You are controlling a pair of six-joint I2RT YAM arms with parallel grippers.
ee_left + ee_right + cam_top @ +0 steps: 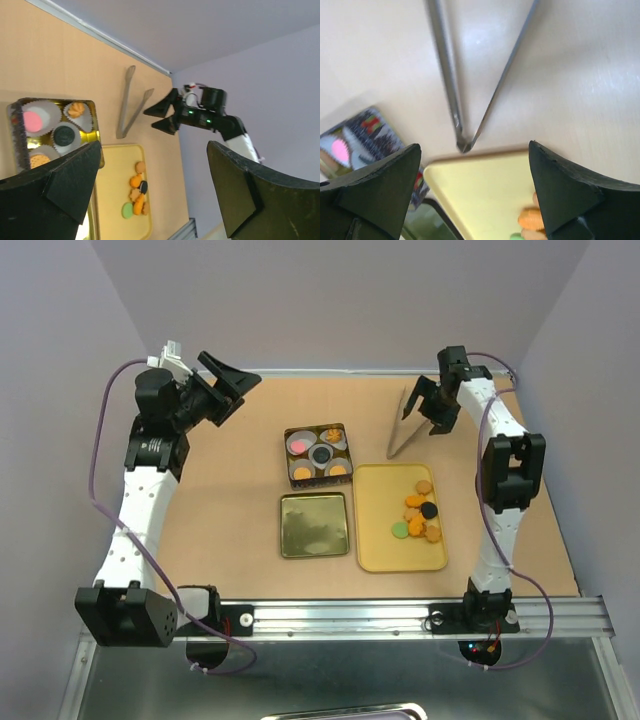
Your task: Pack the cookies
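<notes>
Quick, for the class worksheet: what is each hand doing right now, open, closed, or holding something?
Left hand: open, holding nothing.
Right hand: open, holding nothing, above the tongs.

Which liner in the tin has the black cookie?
The centre liner of the tin holds the black cookie. The four corner ones hold one pink cookie and three orange cookies.

cookies (417, 527) 12 | liners (47, 112) 5 | tin (286, 456) 1 — lid (314, 525) 1 | tray (385, 498) 1 | tongs (405, 426) 1
</notes>
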